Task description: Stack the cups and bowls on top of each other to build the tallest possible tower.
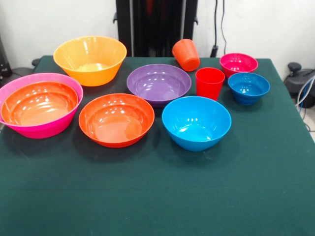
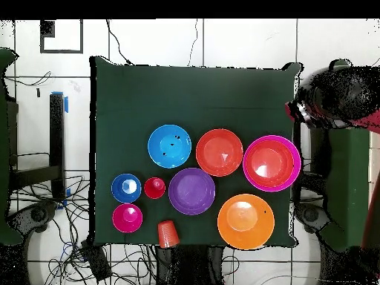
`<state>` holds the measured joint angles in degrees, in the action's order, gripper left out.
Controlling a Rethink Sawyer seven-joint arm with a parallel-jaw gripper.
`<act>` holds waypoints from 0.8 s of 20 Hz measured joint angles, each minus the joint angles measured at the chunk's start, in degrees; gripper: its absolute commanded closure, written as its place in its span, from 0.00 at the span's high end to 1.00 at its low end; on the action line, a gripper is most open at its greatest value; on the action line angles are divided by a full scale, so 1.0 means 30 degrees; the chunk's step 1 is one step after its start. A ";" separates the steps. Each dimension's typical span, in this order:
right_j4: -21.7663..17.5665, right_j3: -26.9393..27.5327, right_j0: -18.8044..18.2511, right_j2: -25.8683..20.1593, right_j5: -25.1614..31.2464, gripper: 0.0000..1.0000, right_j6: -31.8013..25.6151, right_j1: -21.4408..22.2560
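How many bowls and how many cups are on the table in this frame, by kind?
Bowls: 8, with one red-orange bowl nested in the big pink bowl.
Cups: 2, the red cup upright and the orange cup tipped over.
Total: 10.

Red-orange bowl [image 1: 38, 102] nested in pink bowl [image 1: 39, 129]; orange cup [image 1: 186, 54] tipped.

We are seeing a gripper to take bearings from. Bowls and cups are crowding the table's [image 1: 157, 206] robot-side half: purple bowl [image 1: 158, 83], medium blue bowl [image 1: 196, 122] and red cup [image 1: 209, 82] are standing nearly touching. The camera-side cloth is lying open.
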<state>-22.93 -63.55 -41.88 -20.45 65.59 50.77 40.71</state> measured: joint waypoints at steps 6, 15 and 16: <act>0.0780 -0.1186 -0.0183 0.0038 -0.0004 1.00 0.0000 0.0163; 0.1481 -0.3355 -0.0197 0.0217 -0.0008 1.00 0.0004 0.0137; 0.1556 -0.3529 -0.0185 0.0289 -0.0008 1.00 0.0020 0.0139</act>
<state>-18.26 -74.14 -42.44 -19.58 65.56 50.83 41.13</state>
